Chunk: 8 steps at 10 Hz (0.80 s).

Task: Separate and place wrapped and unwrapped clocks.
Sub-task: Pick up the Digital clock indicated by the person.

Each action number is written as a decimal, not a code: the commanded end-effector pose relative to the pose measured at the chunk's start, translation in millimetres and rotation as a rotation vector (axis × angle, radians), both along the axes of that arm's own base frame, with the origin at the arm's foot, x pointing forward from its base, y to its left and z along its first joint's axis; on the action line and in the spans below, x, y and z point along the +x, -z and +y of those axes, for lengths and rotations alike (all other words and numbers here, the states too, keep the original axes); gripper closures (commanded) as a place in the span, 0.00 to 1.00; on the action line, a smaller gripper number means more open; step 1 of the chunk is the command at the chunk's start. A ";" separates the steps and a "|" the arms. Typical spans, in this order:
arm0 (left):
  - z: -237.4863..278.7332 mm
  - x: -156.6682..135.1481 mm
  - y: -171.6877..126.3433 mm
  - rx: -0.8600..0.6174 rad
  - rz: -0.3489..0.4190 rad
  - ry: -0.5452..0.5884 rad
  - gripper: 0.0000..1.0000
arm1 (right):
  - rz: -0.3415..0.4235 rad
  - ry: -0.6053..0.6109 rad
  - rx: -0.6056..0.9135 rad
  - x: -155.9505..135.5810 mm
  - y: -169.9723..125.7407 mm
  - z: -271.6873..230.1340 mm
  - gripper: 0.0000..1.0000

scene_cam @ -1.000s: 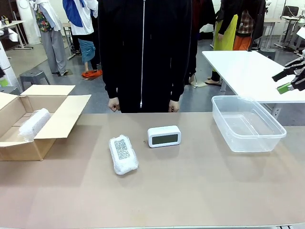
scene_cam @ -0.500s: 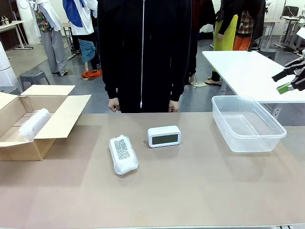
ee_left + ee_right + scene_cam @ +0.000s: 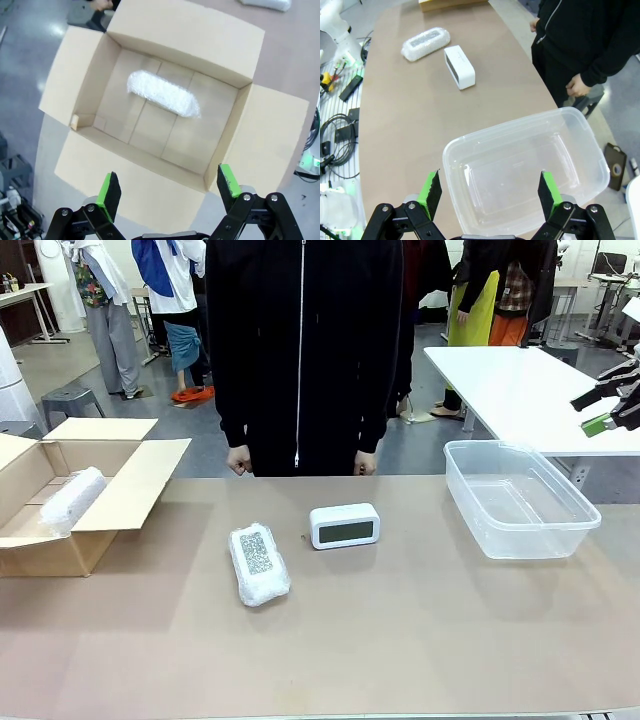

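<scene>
One tan table [image 3: 400,640], busy room behind, person [image 3: 300,350] standing at 12. Cardboard box [image 3: 60,552] at 9 o'clock w/ wrapped bundle [image 3: 70,498] inside. Second wrapped bundle [image 3: 259,563] at ctr, bare white clock [image 3: 344,526] near, at its 2 o'clock, apart. Clear tub [image 3: 545,550] at 3. Left gripper [image 3: 167,175] above box, right gripper [image 3: 490,176] above tub, both pointing down, jaws spread wide, empty.

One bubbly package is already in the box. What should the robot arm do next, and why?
Probably swing the left gripper over to the loose wrapped bundle beside the bare clock. Its jaws are open and empty above the cardboard box, where the boxed bundle already lies.
</scene>
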<state>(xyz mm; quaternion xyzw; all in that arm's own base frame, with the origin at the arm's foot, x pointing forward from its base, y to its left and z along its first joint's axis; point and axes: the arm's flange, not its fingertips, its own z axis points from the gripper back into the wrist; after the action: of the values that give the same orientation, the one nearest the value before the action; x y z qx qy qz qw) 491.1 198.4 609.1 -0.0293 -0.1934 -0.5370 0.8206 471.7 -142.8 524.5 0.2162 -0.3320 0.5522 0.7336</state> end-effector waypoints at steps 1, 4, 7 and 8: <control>14.4 1.4 -6.5 -0.116 -0.063 0.090 0.00 | -0.004 -0.006 0.008 0.8 0.3 1.0 0.00; 22.6 -3.2 -11.8 -0.214 -0.133 0.174 0.00 | -0.004 -0.006 0.008 0.8 0.3 1.0 0.00; -0.7 3.7 -15.9 -0.278 -0.161 0.210 0.00 | -0.004 -0.006 0.008 0.8 0.3 1.0 0.00; -4.7 3.3 -15.3 -0.293 -0.170 0.200 0.00 | -0.004 -0.006 0.008 0.8 0.3 1.0 0.00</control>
<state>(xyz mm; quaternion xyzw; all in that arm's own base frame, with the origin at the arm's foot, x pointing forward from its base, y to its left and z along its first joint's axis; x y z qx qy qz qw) 492.4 193.4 622.3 -0.1136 -0.3193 -0.5840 0.7377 471.7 -142.7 524.5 0.2162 -0.3320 0.5522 0.7336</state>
